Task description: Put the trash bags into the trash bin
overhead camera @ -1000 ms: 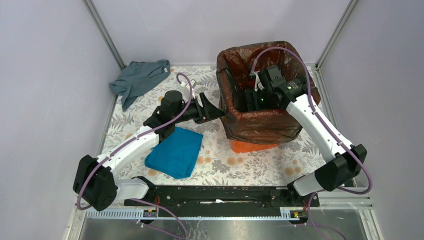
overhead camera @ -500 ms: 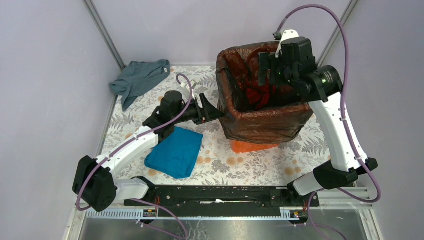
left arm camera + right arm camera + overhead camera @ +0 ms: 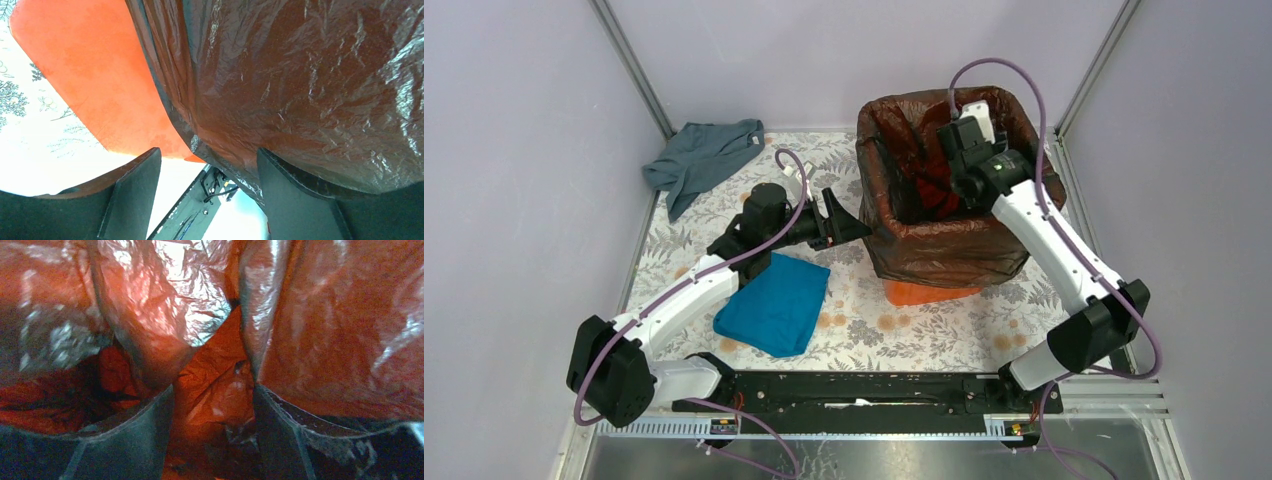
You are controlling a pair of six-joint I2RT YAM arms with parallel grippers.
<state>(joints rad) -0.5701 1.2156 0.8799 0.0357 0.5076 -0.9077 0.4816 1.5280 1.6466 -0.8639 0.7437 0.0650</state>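
The left fingers (image 3: pixel 135 195) stand spread apart and grip nothing. Just ahead of them hangs the loose hem of the trash bag (image 3: pixel 310 85), a dark, crinkled film draped down the outside of the trash bin (image 3: pixel 90 75), whose bare orange wall shows beyond the left-hand finger. The right fingers (image 3: pixel 135 440) are down inside the bin, also parted, with folds of the same film bunched ahead of them and in the gap between them, though nothing looks pinched. The likeliest trouble is a snag. If either pair closes on a slack fold and pulls, the thin film could tear or drag off the rim. A sideways push from the left fingers could also tip or slide the light bin, and the right arm's cable loops close over the rim. The table (image 3: pixel 924 330) wears a pale floral cover. A blue cloth (image 3: pixel 776 303) lies behind the left fingers and a grey cloth (image 3: pixel 704 155) well off to their far side. Plain lavender walls (image 3: pixel 524 150) close in the cell.
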